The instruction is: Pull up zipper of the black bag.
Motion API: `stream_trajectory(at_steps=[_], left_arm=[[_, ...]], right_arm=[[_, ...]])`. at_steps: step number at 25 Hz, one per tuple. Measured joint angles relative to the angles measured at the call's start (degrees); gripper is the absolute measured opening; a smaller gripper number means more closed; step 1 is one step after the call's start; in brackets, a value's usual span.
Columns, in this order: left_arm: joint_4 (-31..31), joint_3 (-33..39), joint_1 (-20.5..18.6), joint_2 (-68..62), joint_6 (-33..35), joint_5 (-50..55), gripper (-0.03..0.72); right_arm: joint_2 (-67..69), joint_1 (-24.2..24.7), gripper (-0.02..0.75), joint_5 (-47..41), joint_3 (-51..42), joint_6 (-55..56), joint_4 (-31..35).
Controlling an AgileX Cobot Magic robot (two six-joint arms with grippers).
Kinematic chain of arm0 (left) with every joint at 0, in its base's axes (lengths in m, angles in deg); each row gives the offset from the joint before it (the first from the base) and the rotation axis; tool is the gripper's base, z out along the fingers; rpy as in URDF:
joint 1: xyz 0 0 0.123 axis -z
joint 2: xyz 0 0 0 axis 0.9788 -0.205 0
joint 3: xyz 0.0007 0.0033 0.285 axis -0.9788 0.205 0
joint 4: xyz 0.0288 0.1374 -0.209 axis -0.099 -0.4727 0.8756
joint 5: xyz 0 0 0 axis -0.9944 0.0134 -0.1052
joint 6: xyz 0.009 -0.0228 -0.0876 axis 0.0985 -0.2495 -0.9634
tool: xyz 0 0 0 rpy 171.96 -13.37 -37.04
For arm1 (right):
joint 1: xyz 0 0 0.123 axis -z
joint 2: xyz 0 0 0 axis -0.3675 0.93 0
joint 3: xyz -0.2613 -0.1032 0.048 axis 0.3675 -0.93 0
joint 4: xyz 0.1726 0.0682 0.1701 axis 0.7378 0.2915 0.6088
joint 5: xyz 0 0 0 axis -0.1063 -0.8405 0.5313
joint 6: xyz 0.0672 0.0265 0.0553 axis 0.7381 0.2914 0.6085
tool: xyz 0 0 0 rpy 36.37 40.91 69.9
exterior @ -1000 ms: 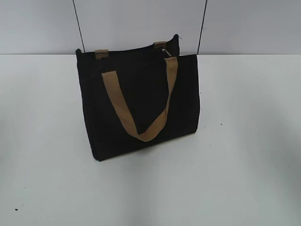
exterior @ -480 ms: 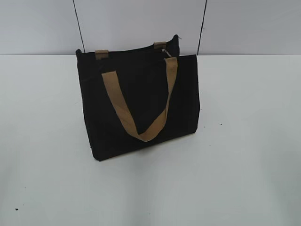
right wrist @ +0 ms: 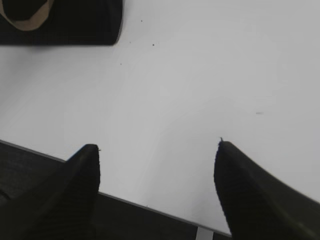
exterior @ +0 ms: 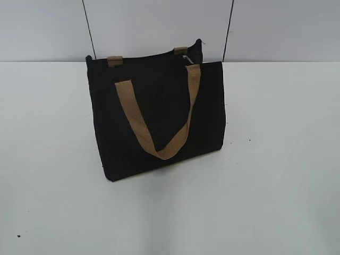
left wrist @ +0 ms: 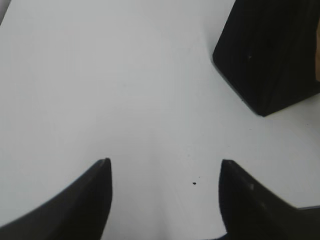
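The black bag point(exterior: 159, 122) stands upright on the white table, its tan handle point(exterior: 159, 122) hanging down the front face. The zipper line along its top edge point(exterior: 149, 59) shows only as a dark rim; a small pale glint near the right handle end point(exterior: 184, 57) may be the pull tab. Neither gripper shows in the exterior view. My left gripper point(left wrist: 165, 167) is open and empty above the table, the bag's corner point(left wrist: 270, 55) at upper right. My right gripper point(right wrist: 157, 150) is open and empty over the table's front edge, the bag point(right wrist: 65, 25) at upper left.
The white table point(exterior: 276, 159) spreads all round the bag. A grey wall with two dark vertical seams point(exterior: 88, 29) stands behind. The table's front edge point(right wrist: 150, 205) runs under the right gripper. A small dark speck point(left wrist: 194, 183) lies by the left gripper.
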Motion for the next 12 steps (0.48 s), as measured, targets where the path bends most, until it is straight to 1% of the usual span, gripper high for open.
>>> stream_trajectory(at_steps=[3,6,12], left_arm=[[-2.18,0.06,0.00,2.81,-2.73,0.11,0.510],[-4.14,0.17,0.00,4.50,-4.98,0.11,0.508],[-4.95,0.17,0.00,4.69,-5.43,0.19,0.505]], right_arm=[[-4.11,0.00,0.545,-0.08,0.00,0.05,0.00],[-4.90,0.05,0.545,-0.35,-0.05,0.18,0.00],[-4.90,0.05,0.545,-0.57,-0.05,0.18,0.70]])
